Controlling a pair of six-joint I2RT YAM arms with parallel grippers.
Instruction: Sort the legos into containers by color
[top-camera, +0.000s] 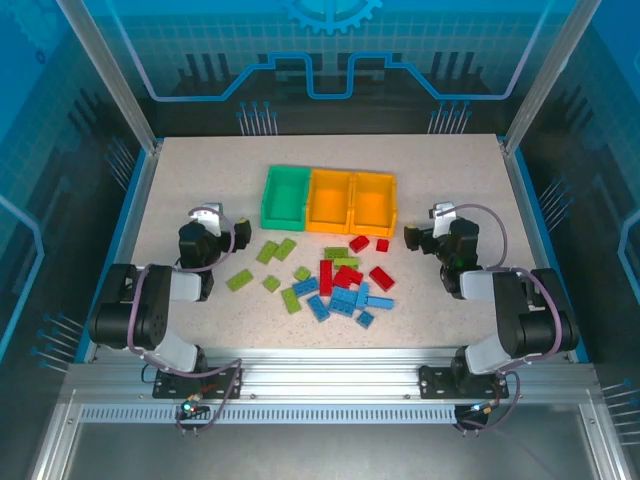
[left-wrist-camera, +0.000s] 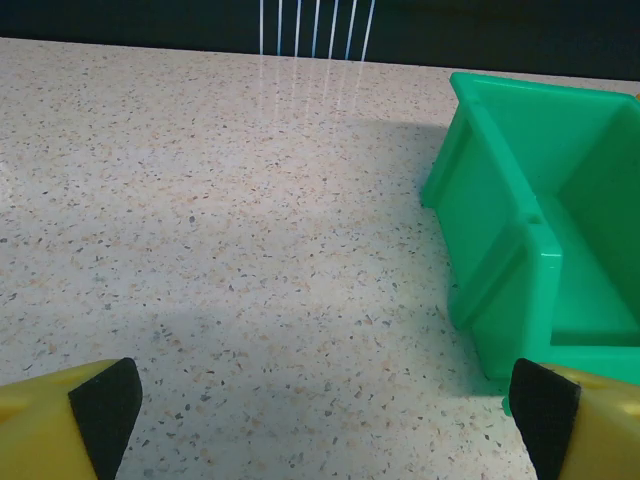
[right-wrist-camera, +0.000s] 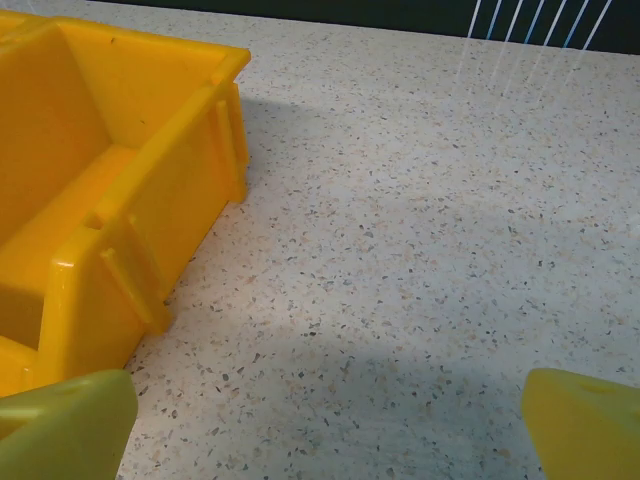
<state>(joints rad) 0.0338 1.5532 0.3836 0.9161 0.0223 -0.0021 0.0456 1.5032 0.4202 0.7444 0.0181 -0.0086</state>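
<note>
The legos lie scattered on the speckled table in front of the containers: lime green ones (top-camera: 240, 279) to the left, red ones (top-camera: 381, 277) and blue ones (top-camera: 345, 300) in a heap at the middle. The containers stand joined in a row: a green bin (top-camera: 285, 195), a middle orange-yellow bin (top-camera: 330, 200) and a right orange-yellow bin (top-camera: 373, 203). My left gripper (top-camera: 215, 220) (left-wrist-camera: 325, 410) hangs open over bare table left of the green bin (left-wrist-camera: 540, 230). On the other side, my right gripper (top-camera: 440, 228) (right-wrist-camera: 325, 420) is open and empty beside the orange-yellow bin (right-wrist-camera: 110, 200).
Blue rails edge the table (top-camera: 180, 180) at both sides, with metal posts at the back corners. Bare speckled surface stretches behind and beside the bins. The arm bases sit on the aluminium frame (top-camera: 320, 385) at the near edge.
</note>
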